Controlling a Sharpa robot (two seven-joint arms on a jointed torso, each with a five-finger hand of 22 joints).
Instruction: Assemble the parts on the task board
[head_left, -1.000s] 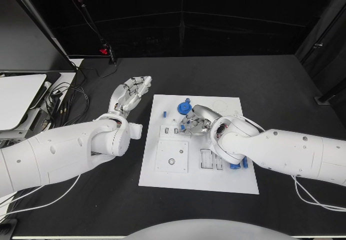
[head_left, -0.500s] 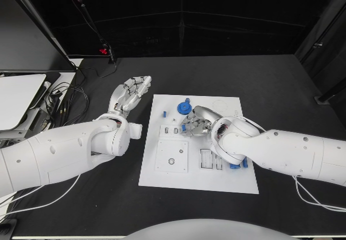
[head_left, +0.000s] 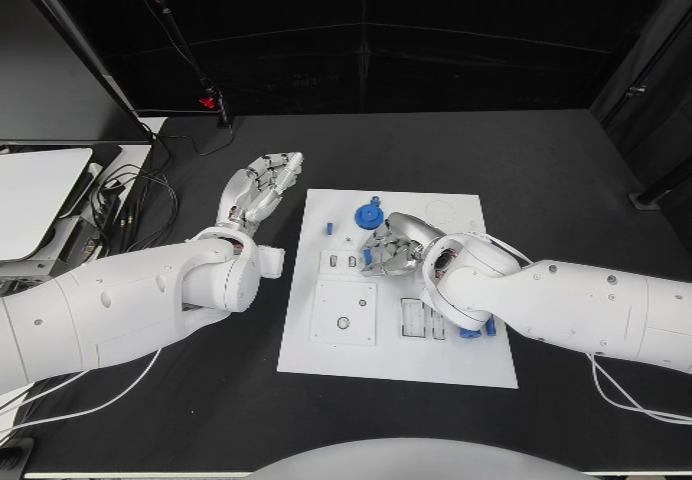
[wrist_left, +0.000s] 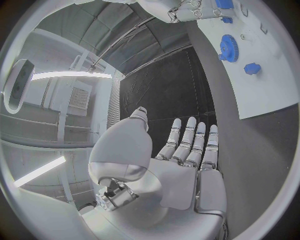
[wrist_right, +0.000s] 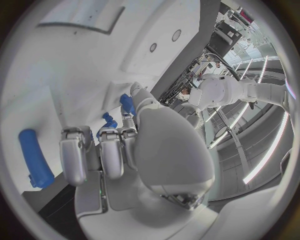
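our right hand (head_left: 392, 243) sits over the upper middle of the task board (head_left: 389, 360), fingers curled down toward the small slots there. in the right wrist view a small blue part (wrist_right: 127, 104) shows at the fingertips, w/ another bit of blue just beside it, so we judge the hand is pinching a part and working it into a seat on the board. can't tell from these views if it's seated or tilted, the fingers cover the contact.

key relation: the part is right under the right hand's fingertips, so the coming move looks like a short press straight down into the board, not a reach. the left hand is well apart from it; the right is clearly the nearer one.

other parts: a blue gear (head_left: 371, 214) stands on the board just beyond the right hand, w/ a small blue piece (head_left: 330, 228) beside it toward the left edge. a blue cylinder (wrist_right: 34, 157) lies flat on the board by the right hand's palm side; its long axis runs roughly along the fingers.

our left hand (head_left: 261, 187) is held off the board above the black table (head_left: 548, 170), just beside the board's far left corner, fingers straight and spread wide, holding nothing.
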